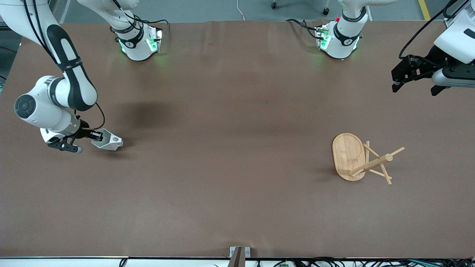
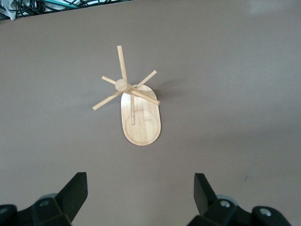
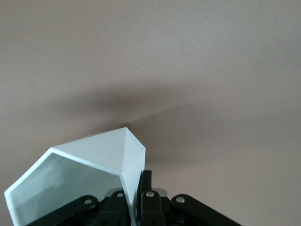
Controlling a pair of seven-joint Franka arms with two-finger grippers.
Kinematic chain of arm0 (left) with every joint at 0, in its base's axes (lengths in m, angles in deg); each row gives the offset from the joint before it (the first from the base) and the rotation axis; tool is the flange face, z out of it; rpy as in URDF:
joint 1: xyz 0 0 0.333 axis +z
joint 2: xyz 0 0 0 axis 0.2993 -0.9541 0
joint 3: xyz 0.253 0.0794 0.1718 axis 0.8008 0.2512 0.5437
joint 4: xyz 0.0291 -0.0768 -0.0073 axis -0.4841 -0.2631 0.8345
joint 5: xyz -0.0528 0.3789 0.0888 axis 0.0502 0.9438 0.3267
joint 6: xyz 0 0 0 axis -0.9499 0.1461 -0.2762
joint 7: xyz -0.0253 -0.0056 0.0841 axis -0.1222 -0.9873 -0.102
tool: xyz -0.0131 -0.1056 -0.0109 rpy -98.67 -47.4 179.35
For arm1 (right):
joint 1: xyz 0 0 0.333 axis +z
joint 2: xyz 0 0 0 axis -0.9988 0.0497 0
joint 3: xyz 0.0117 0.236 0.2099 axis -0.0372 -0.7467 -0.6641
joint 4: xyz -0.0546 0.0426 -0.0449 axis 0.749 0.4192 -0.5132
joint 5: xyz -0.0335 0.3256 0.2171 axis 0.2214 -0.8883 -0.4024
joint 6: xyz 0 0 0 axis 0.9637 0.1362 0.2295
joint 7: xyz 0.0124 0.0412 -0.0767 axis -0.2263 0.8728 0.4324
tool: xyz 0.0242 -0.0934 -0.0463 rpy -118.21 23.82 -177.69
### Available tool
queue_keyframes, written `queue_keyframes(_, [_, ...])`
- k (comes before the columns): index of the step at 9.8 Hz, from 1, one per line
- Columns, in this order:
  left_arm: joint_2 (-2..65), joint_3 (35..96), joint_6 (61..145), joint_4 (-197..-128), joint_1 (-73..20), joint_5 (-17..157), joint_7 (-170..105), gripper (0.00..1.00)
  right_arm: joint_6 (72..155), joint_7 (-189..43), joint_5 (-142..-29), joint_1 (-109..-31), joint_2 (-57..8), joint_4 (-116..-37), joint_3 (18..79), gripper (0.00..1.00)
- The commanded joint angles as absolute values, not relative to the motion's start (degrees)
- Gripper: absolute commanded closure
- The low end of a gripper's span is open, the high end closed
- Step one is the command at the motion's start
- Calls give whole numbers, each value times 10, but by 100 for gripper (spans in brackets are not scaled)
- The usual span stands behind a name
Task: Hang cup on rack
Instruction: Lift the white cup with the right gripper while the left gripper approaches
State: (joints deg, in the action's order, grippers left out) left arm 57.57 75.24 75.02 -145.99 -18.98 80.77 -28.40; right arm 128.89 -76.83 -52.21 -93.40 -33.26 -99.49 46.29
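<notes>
My right end effector [image 1: 97, 135] is pinching the cup [image 1: 108, 140] by its rim wall, one finger inside the mouth and one outside, as my right wrist view shows with the white faceted wall [image 3: 123, 157] clamped between them. The cup lies tipped toward its side, mouth toward my wrist and handle pointing away, low at the right arm's end of the surface [image 1: 222, 148]; I cannot tell whether it is touching the surface or just lifted clear of it.

My left end effector [image 1: 415, 79] hangs spread and holding nothing, high over the left arm's end of the surface, waiting. From its wrist camera I look down between the two open fingers [image 2: 70, 193] at the rack [image 2: 136, 110].

The rack [image 1: 362, 159] stands on its oval base, well apart from the cup, its pegs all bare.

So I judge the grasp done and little else: the carry to the rack, turning the cup so its handle hole meets a peg, and the release are all left.
</notes>
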Motion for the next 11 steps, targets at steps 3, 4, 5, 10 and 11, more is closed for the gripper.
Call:
queue_keyframes(3, [564,751,747,-1465,-192,803,-282,0,1063,-736,-575,-924,-354,-800,423,100])
queue_keyframes(4, [563,750,747,-1465,-195,804,-284,0,1020,-727,-642,-924,-359,-791,421,100])
queue_keyframes(5, [563,747,747,-1465,-201,804,-286,0,1004,-725,-700,-922,-367,-790,409,100])
queue_keyframes(10, [519,685,783,-1463,-268,805,-273,0,1001,-721,-1016,-916,-369,-807,300,100])
queue_keyframes(11, [513,667,787,-1463,-288,803,-269,0,1007,-721,-1069,-917,-369,-816,269,100])
